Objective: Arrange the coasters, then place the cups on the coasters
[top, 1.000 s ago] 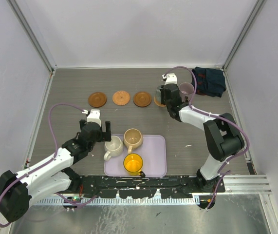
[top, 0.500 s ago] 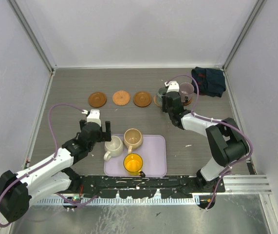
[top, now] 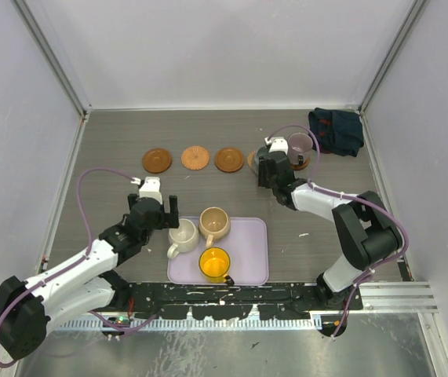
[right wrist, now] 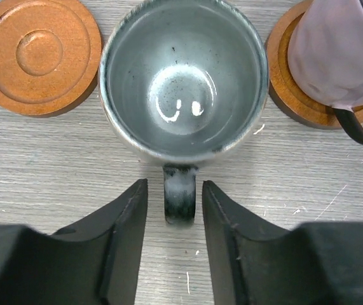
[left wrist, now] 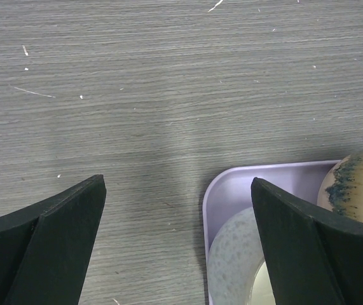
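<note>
The grey-green cup (right wrist: 182,76) stands upright between a bare brown coaster (right wrist: 38,54) and the mauve cup (right wrist: 343,51), which sits on its own coaster (right wrist: 289,95). My right gripper (right wrist: 173,184) is open, its jaws either side of the grey-green cup's handle (right wrist: 180,197) with a gap on both sides. From above, three bare coasters (top: 195,158) lie in a row, and a sliver of another (top: 250,162) shows by the right gripper (top: 267,162). My left gripper (top: 153,203) hangs open and empty beside the cream-white cup (top: 183,234).
A lavender tray (top: 255,259) near the front holds the cream-white cup, a tan cup (top: 215,223) and a yellow-orange cup (top: 214,263). A dark cloth (top: 337,129) lies at the back right corner. Grey walls close in three sides of the table.
The right gripper brought the grey-green cup down between the third coaster and the mauve cup, then opened off its handle. The left arm has not moved.
</note>
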Tool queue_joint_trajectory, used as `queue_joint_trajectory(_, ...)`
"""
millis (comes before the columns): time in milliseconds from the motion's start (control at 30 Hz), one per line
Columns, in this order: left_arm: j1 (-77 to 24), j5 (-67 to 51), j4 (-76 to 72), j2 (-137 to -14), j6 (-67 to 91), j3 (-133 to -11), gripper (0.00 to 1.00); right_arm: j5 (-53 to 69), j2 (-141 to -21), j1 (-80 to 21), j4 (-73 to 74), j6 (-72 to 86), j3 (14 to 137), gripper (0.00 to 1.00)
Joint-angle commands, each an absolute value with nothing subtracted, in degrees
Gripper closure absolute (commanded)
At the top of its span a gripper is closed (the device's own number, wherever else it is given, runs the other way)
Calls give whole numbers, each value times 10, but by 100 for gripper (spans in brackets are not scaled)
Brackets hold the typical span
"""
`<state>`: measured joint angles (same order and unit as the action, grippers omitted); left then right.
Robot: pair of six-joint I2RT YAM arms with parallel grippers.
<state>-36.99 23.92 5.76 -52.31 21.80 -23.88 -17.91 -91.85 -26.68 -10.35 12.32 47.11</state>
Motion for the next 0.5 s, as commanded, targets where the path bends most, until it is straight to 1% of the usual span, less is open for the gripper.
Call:
queue_joint_trajectory(0, -368, 237, 38, -508, 223, -231, 2, -178, -895, -271, -79, 147, 510, 51)
queue_joint_trajectory(200, -368, 238, 40, -504, 224, -229, 2, -177, -893, -271, -46, 159, 532, 43)
queue_joint_trajectory(467, -368, 236, 36, -505, 225, -227, 2, -193, -886, -272, -43, 183, 534, 40)
